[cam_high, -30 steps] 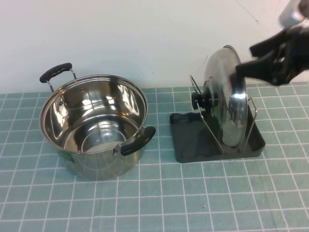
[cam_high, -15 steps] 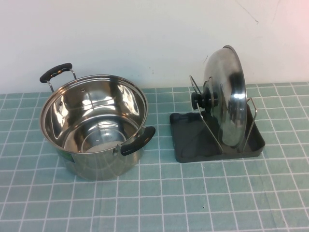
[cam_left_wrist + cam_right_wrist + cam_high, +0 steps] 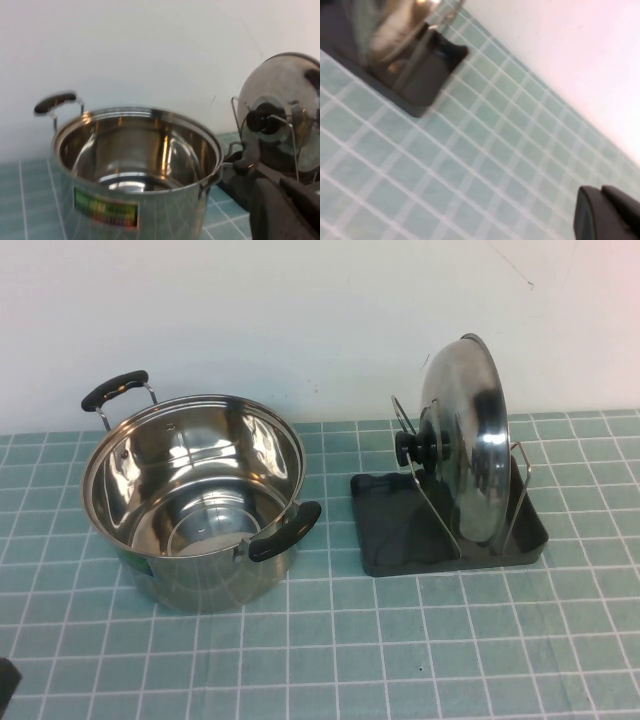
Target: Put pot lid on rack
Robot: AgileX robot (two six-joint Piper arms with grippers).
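Note:
The pot lid (image 3: pixel 470 440) stands on edge in the rack (image 3: pixel 400 530), leaning between the wire loops (image 3: pixel 425 480), its black knob (image 3: pixel 418 446) facing the pot. It also shows in the left wrist view (image 3: pixel 282 100). No gripper touches it. My left gripper (image 3: pixel 281 184) is shut and empty, well above the near left of the table, pointing past the pot towards the rack; only a dark corner of it (image 3: pixel 5 682) shows in the high view. My right gripper (image 3: pixel 601 194) is shut and empty, off to the right of the rack (image 3: pixel 415 80) above bare mat.
An open steel pot (image 3: pixel 195 495) with two black handles stands left of the rack, close to my left gripper (image 3: pixel 135 165). A white wall runs behind. The green gridded mat (image 3: pixel 400 650) covers the table in front.
My right gripper, near the lid's top edge one second ago, has withdrawn out of the high view. The lid stays in the rack. A dark corner of the left arm now shows at bottom left.

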